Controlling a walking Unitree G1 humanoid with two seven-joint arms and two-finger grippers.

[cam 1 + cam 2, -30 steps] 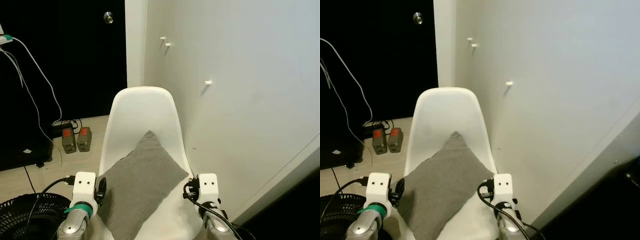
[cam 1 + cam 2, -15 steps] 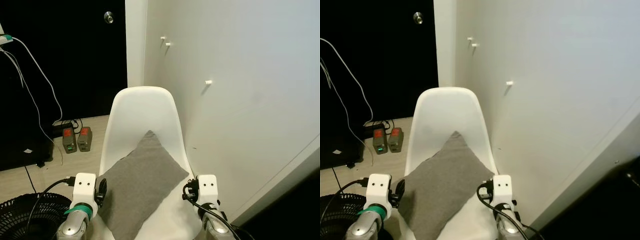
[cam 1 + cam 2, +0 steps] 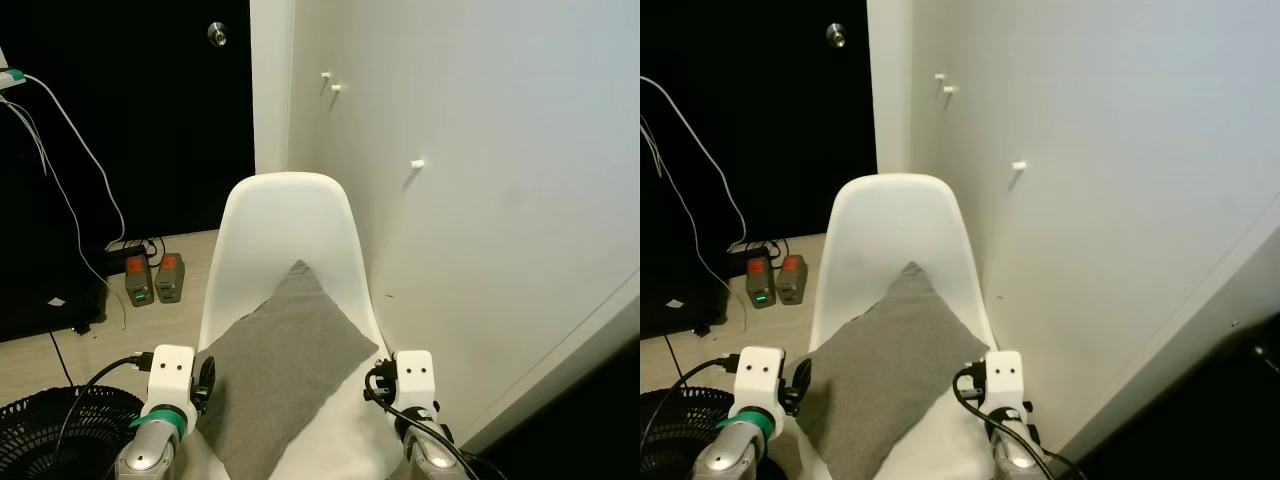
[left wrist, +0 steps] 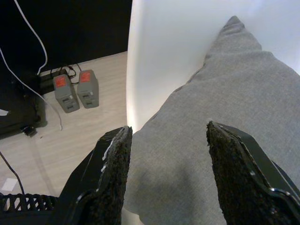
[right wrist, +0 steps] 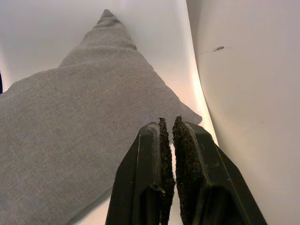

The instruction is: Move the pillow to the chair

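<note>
The grey pillow (image 3: 285, 365) lies on the seat of the white chair (image 3: 285, 225), one corner up the backrest. My left gripper (image 4: 166, 157) has its jaws released, straddling the pillow's edge; my right gripper (image 5: 168, 140) is clenched on nothing. Pulling back carelessly, I could snag the fabric and drag it off.

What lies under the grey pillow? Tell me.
The pillow lies on the white chair, one corner up against its backrest. The seat beneath it is covered, so anything between them cannot be seen.
</note>
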